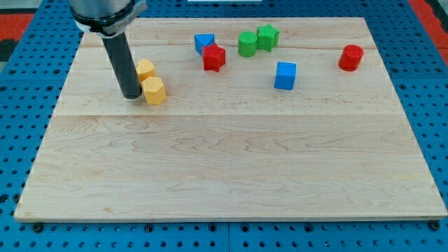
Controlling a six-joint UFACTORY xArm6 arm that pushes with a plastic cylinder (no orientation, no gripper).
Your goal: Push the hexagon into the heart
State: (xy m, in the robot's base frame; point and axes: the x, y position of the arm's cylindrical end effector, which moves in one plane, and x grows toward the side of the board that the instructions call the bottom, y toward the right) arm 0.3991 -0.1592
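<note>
A yellow hexagon block [154,91] lies on the wooden board [231,161] at the upper left. A yellow heart block [145,69] lies just above it, touching or nearly touching it. My tip [131,96] is at the hexagon's left side, right against it. The dark rod rises from there toward the view's top and partly hides the heart's left edge.
Toward the view's top: a blue block [204,43] beside a red star block [214,57], a green cylinder [246,44] beside a green star block [267,36], a blue cube [285,75], and a red cylinder [351,57] at the right.
</note>
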